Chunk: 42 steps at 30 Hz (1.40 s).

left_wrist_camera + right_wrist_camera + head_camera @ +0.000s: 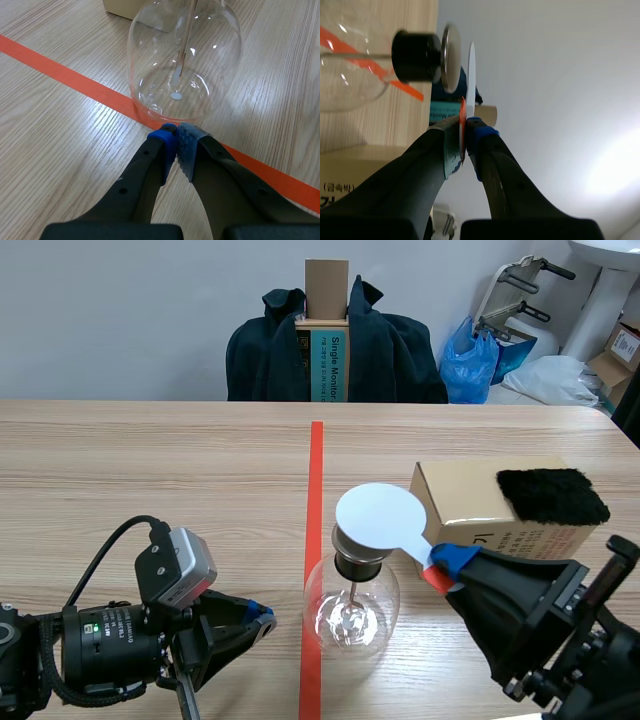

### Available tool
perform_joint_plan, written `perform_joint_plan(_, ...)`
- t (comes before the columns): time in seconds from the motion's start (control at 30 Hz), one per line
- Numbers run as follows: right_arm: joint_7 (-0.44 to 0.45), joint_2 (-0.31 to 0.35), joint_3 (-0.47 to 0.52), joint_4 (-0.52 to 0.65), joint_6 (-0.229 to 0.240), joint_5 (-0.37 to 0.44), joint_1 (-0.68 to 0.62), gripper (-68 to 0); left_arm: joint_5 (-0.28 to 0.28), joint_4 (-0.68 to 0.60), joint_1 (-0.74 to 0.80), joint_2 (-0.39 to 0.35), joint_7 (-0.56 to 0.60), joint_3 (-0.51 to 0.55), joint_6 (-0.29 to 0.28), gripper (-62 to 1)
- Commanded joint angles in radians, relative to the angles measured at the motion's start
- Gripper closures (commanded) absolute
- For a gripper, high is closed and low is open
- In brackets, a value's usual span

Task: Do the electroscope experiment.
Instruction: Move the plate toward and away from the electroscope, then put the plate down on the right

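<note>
A clear glass flask electroscope (pixel 352 608) stands on the red tape line, with a black stopper and a metal disc (pixel 451 59) on top. My right gripper (pixel 445 565) is shut on the red handle of a white round paddle (pixel 380 518), whose disc hovers just over the electroscope's metal top. In the right wrist view the paddle (pixel 470 70) sits edge-on beside the metal disc. My left gripper (pixel 175 142) is shut on nothing, low on the table, just short of the flask's base (pixel 185 55). A black fur pad (pixel 551 495) lies on a cardboard box (pixel 470 505).
The cardboard box stands right of the flask, behind my right arm. A chair draped with a dark jacket (pixel 330 345) and an upright box stands across the table. Bags and clutter (pixel 480 360) sit at the far right. Bare wooden table (pixel 150 470) stretches left.
</note>
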<state>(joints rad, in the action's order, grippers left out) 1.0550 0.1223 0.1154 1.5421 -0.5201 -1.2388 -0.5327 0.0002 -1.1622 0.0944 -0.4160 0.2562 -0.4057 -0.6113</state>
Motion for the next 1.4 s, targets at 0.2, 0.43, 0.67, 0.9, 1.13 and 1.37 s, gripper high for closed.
perform_joint_plan(0.2, -0.214, 0.002, 0.002, 0.018, -0.011, 0.032, 0.001, -0.8, -0.010, -0.021, 0.003, 0.005, 0.013, 0.000, -0.004, -1.7)
perform_joint_plan(0.43, -0.393, 0.002, 0.021, 0.023, -0.042, 0.130, 0.001, -0.9, -0.010, -0.021, 0.003, 0.005, 0.013, 0.000, -0.004, -1.7)
perform_joint_plan(0.67, -0.470, 0.002, 0.110, 0.126, -0.041, 0.283, -0.005, -0.9, -0.010, -0.021, 0.003, 0.005, 0.013, 0.001, -0.004, -1.7)
perform_joint_plan(0.9, -0.481, 0.003, 0.192, 0.180, -0.036, 0.420, -0.003, -0.8, -0.011, -0.044, 0.023, -0.007, 0.013, 0.012, -0.004, -1.7)
perform_joint_plan(1.13, -0.499, 0.010, 0.190, 0.151, 0.125, 0.365, 0.019, -0.8, -0.018, -0.216, 0.166, -0.055, 0.008, 0.116, -0.005, -1.7)
perform_joint_plan(1.37, -0.488, 0.010, 0.077, 0.051, 0.155, 0.257, 0.105, -0.8, -0.019, -0.478, 0.408, -0.120, 0.007, 0.273, -0.005, -1.7)
